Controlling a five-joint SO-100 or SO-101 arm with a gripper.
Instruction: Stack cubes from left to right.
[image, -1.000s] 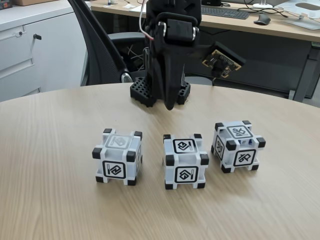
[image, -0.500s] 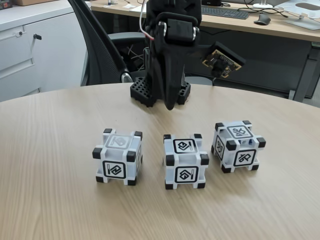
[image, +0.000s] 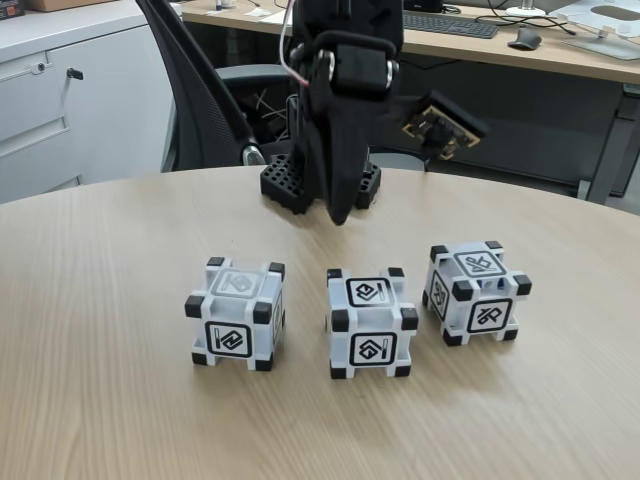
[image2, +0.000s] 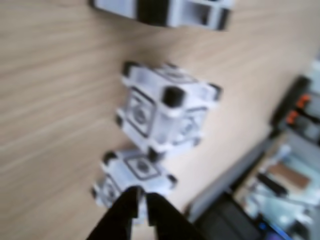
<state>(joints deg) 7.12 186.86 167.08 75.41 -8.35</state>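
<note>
Three white cubes with black corner blocks stand in a row on the round wooden counter (image: 100, 300), none of them stacked yet. Taking the middle cube (image: 371, 323) as the mark in the fixed view: the left cube (image: 235, 314) sits well apart to its left, the right cube (image: 476, 292) near on its right and a little farther back, turned slightly askew. All three rest flat on the counter with gaps between them.

The black arm hangs behind the middle cube, above the counter, with its tool (image: 338, 215) pointing down in front of the arm's black base (image: 277, 186). It touches nothing. In the wrist view the tool (image2: 140, 200) shows at the bottom edge, its two tips drawn close together with just a thin slit between them and nothing held. That view is blurred; a cube (image2: 165, 110) lies mid-frame, another just above the tips, a third cut off at the top edge.

I judge this to be the very start: the approach to a first cube, no grasp made. The next move calls for spreading the tool wide enough to straddle a cube, swinging over the chosen one, and coming down squarely on two opposite faces rather than on the corner blocks.

An office chair (image: 200, 90) stands behind the counter.
</note>
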